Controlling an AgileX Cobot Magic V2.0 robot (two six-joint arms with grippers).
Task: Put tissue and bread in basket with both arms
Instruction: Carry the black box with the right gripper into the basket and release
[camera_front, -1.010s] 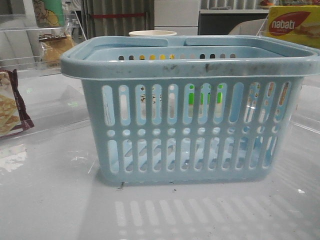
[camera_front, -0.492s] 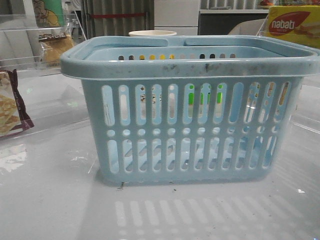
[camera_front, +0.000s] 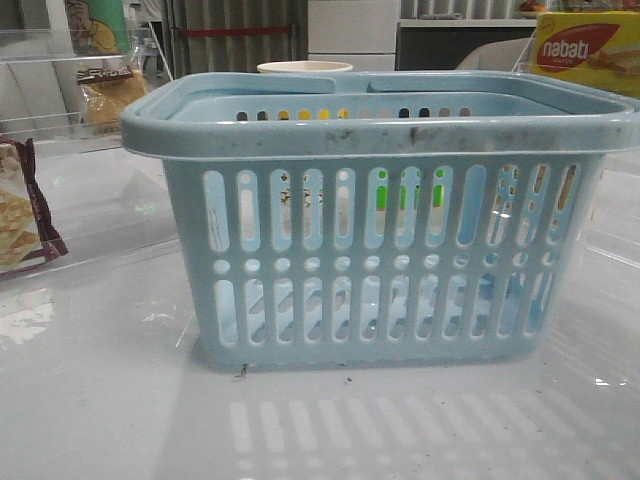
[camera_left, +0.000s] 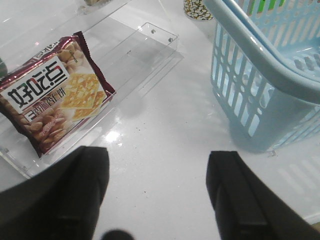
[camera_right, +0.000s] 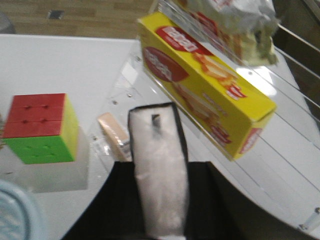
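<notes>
The light-blue basket (camera_front: 380, 135) stands in the middle of the table; it also shows in the left wrist view (camera_left: 270, 75). The bread (camera_front: 110, 98), a clear packet with a dark label band, stands on a clear shelf at the back left. My right gripper (camera_right: 159, 172) is shut on the tissue (camera_right: 157, 165), a pack with black edges and a pale face, held above a clear shelf. My left gripper (camera_left: 157, 155) is open and empty over bare table, between the basket and a cracker packet. Neither gripper shows in the front view.
A maroon-edged cracker packet (camera_left: 52, 95) lies in a clear tray (camera_left: 150, 45) left of the basket. A yellow wafer box (camera_right: 205, 85), a colour cube (camera_right: 42, 127) and a small pink bar (camera_right: 115, 135) sit by the right gripper. A cup (camera_front: 305, 67) stands behind the basket.
</notes>
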